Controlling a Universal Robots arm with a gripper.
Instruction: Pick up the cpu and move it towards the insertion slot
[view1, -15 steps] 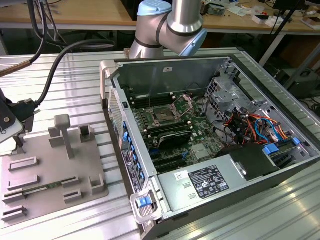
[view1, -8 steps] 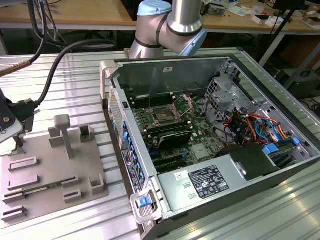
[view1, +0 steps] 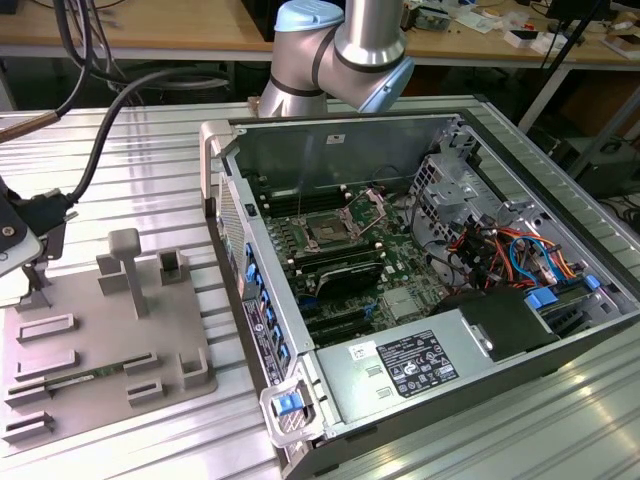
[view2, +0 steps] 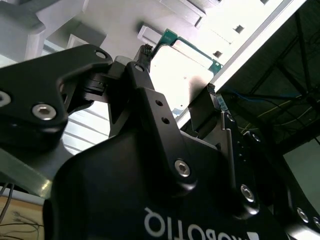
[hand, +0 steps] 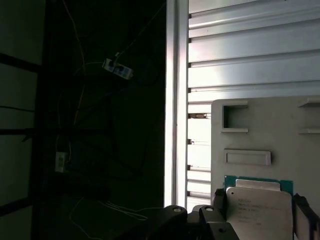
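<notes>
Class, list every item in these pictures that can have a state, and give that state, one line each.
gripper: shut on the cpu.
cpu: held by its edges, over the fixture plate.
insertion slot: empty, bracket swung open.
computer case: lying on its side, side panel off.

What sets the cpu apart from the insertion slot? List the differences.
Look: the cpu shows a pale silvery face on a green board; the insertion slot has a dark centre inside a silver frame.
Place: the cpu is held by the pincer at the grey fixture plate, outside the computer case; the insertion slot sits on the board inside that case.
Both are square.
</notes>
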